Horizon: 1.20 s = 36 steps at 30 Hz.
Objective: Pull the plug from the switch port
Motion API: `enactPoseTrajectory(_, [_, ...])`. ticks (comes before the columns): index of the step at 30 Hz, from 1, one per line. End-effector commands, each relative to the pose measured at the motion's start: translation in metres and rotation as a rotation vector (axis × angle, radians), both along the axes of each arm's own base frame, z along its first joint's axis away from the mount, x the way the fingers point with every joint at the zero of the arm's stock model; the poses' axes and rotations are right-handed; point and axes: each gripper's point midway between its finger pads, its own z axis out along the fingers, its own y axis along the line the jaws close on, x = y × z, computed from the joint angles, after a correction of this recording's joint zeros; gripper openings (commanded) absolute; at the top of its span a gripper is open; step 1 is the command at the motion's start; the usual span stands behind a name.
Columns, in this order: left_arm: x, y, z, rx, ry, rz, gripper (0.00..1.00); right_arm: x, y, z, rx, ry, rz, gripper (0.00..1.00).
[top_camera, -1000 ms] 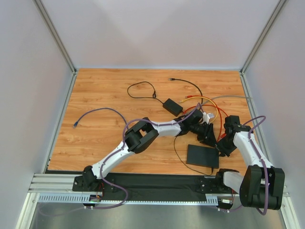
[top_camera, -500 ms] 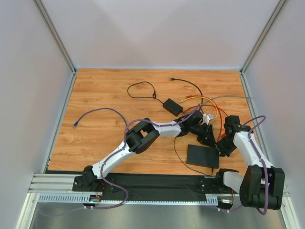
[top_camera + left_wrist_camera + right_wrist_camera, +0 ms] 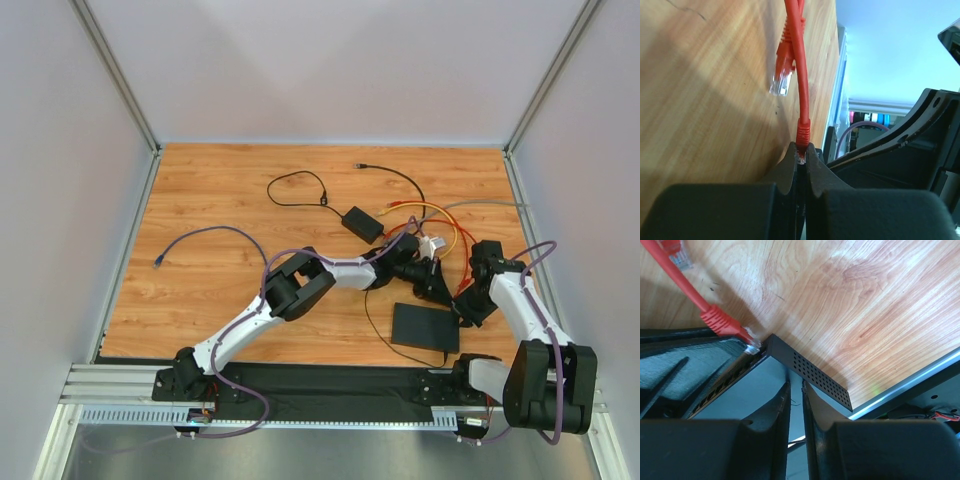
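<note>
Left wrist — left tool (image 3: 801,151) pinches red cable plug (image 3: 803,131) to pull it; right tool (image 3: 795,385), near-closed, pins flat black switch (image 3: 815,376).

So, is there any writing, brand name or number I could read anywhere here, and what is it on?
No text can be read in any view.
Switch: faint pale marks along its socket edge, too blurred to read.
Red plug: no print visible on it.
</note>
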Motion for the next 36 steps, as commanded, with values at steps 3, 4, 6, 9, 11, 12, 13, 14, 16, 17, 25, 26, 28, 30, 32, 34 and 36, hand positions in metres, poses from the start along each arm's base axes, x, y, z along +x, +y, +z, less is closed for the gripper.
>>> enactPoseTrajectory(3, [0.026,-0.003,0.033,-0.151,-0.071,0.064,0.00,-0.005,-0.005,-0.015,-0.034,0.032,-0.011,0.17])
enactPoseTrajectory(4, [0.028,-0.001,0.031,-0.152,-0.058,0.084,0.00,-0.005,-0.005,-0.015,-0.034,0.035,-0.011,0.17])
enactPoseTrajectory(6, [0.035,0.000,0.038,-0.192,-0.040,0.125,0.00,-0.006,-0.006,-0.016,-0.036,0.042,-0.011,0.17])
enactPoseTrajectory(9, [0.041,-0.001,0.035,-0.198,-0.029,0.158,0.00,-0.007,-0.005,-0.018,-0.033,0.057,-0.012,0.17])
enactPoseTrajectory(11, [0.043,-0.005,0.037,-0.204,-0.025,0.161,0.00,-0.007,-0.006,-0.018,-0.036,0.058,-0.014,0.17])
enactPoseTrajectory(12, [0.043,-0.006,0.036,-0.198,-0.023,0.159,0.00,-0.007,-0.006,-0.018,-0.035,0.054,-0.014,0.17])
enactPoseTrajectory(13, [0.048,-0.009,0.043,-0.212,-0.055,0.156,0.00,-0.007,-0.006,-0.018,-0.036,0.053,-0.015,0.17])
enactPoseTrajectory(14, [0.050,-0.010,0.040,-0.176,-0.059,0.155,0.00,-0.007,-0.006,-0.018,-0.038,0.051,-0.015,0.16])
enactPoseTrajectory(16, [0.062,-0.012,0.054,-0.178,-0.165,0.150,0.00,-0.004,-0.007,-0.016,-0.040,0.036,-0.008,0.16])
enactPoseTrajectory(17, [0.066,-0.009,0.043,-0.095,-0.165,0.152,0.00,-0.002,-0.007,-0.013,-0.042,0.020,-0.002,0.16])
enactPoseTrajectory(25, [0.121,0.024,0.053,0.055,-0.431,0.181,0.04,0.012,-0.004,0.000,-0.030,-0.094,0.027,0.24])
enactPoseTrajectory(26, [0.129,0.033,0.046,0.083,-0.447,0.182,0.06,0.014,-0.004,0.002,-0.030,-0.112,0.026,0.24])
enactPoseTrajectory(28, [0.136,0.041,0.042,0.104,-0.455,0.179,0.10,0.017,-0.004,0.004,-0.027,-0.133,0.025,0.24])
enactPoseTrajectory(30, [0.144,0.053,0.039,0.132,-0.452,0.182,0.23,0.019,-0.003,0.006,-0.024,-0.152,0.024,0.24])
enactPoseTrajectory(32, [0.146,0.059,0.045,0.116,-0.459,0.185,0.33,0.021,-0.002,0.009,-0.018,-0.170,0.033,0.24])
enactPoseTrajectory(34, [0.141,0.066,0.058,0.103,-0.475,0.179,0.36,0.022,-0.002,0.013,-0.021,-0.188,0.039,0.25])
enactPoseTrajectory(36, [0.135,0.073,0.076,0.092,-0.494,0.178,0.41,0.025,-0.002,0.019,-0.023,-0.219,0.038,0.26])
